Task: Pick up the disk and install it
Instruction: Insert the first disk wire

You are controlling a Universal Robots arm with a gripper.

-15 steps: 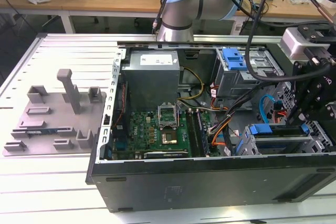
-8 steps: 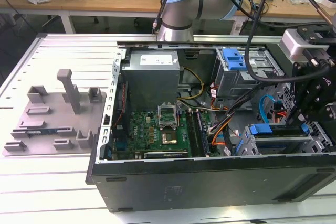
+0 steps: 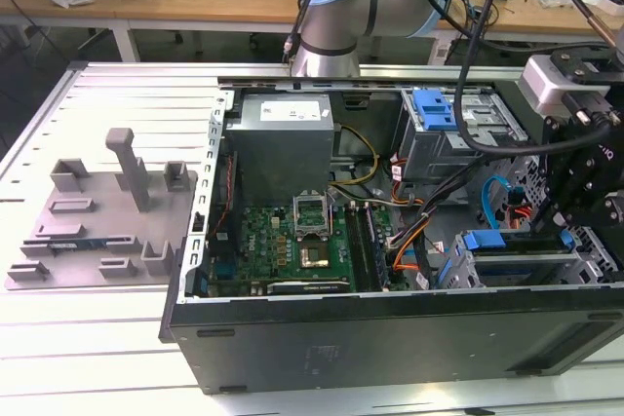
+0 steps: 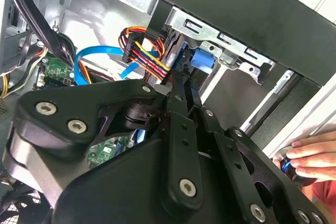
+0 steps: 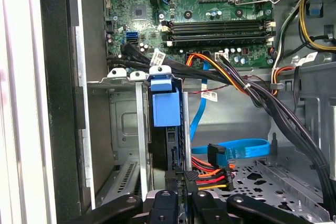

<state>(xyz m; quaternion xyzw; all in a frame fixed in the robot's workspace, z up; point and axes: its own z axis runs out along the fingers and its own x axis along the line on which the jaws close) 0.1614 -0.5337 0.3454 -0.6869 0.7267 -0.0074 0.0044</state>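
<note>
Right, my pincer (image 4: pixel 185 90) is clamped, as best I judge, on the near end of the disk (image 5: pixel 165 106), jaws drawn close with the slab between them. The disk stands edge-on in the cage (image 5: pixel 137 129), its blue tab pointing toward the board (image 5: pixel 210 3). In the exterior view that cage sits at the near corner of the case (image 3: pixel 390 338), on the exterior view's right. Now the worries. If I hold the disk a touch tilted, its bracket could bind on the cage and jam partway. The orange-and-red bundle (image 5: pixel 218 174) lies just beside my pincer, with the blue cable (image 5: pixel 239 150) near it, and either could get snagged or pinched against the cage. There's also a hand (image 4: pixel 310 156) at the case's outer edge, near my linkage, and a sideways swing could strike it. The first wrist view gives me the slot line straight down the disk. The second wrist view adds that hand and my jaws from the side. The exterior view gives the whole case.
</note>
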